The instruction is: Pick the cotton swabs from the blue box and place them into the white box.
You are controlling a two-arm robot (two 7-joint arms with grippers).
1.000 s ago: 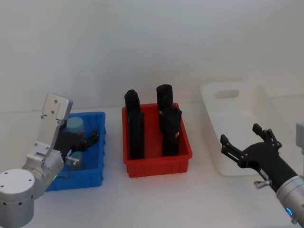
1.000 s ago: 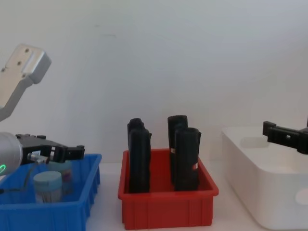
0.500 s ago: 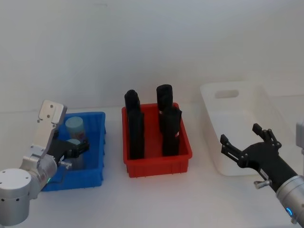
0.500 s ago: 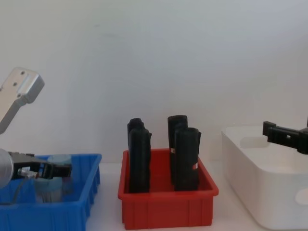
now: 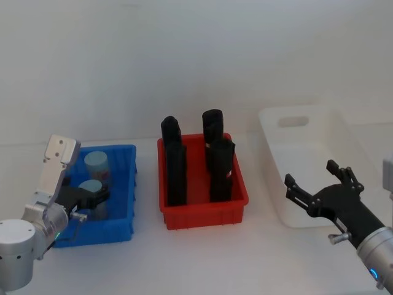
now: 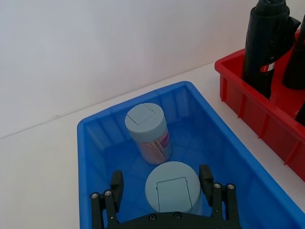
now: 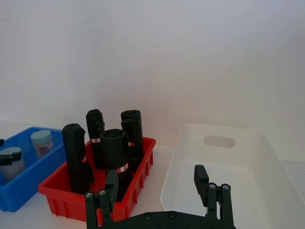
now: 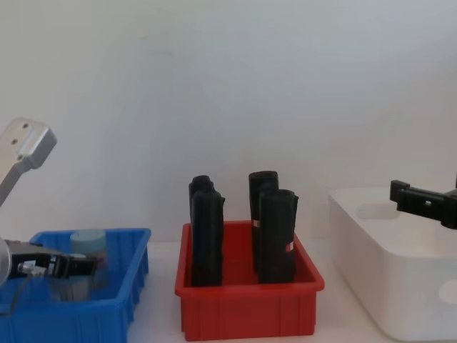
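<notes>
- Two small clear cylindrical jars of cotton swabs, grey-blue caps uppermost, stand inside the low ribbed blue plastic box [image 6: 143, 95]. The nearer jar [image 6: 174, 190] is about mid-floor and the farther jar [image 6: 147, 128] is just behind it, toward the rear wall. Whether they touch cannot be told.
- Both jars are upright, long axis vertical, with pale sticks running from base to cap.
- Left gripper [image 6: 161, 181] sits within the blue box's rim, its fingers [image 6: 116, 183] spread to either side of the nearer jar's cap. A gap shows on one side, so nothing is gripped.
- Bare blue floor lies on the side facing the red plastic bin [image 5: 202, 215], whose tall black tubes [image 5: 175, 163] stand well above its rim.
- Right gripper [image 5: 310, 173] hangs with fingers wide apart, holding nothing, near the front edge of the large smooth white plastic tub [image 5: 307, 150].
</notes>
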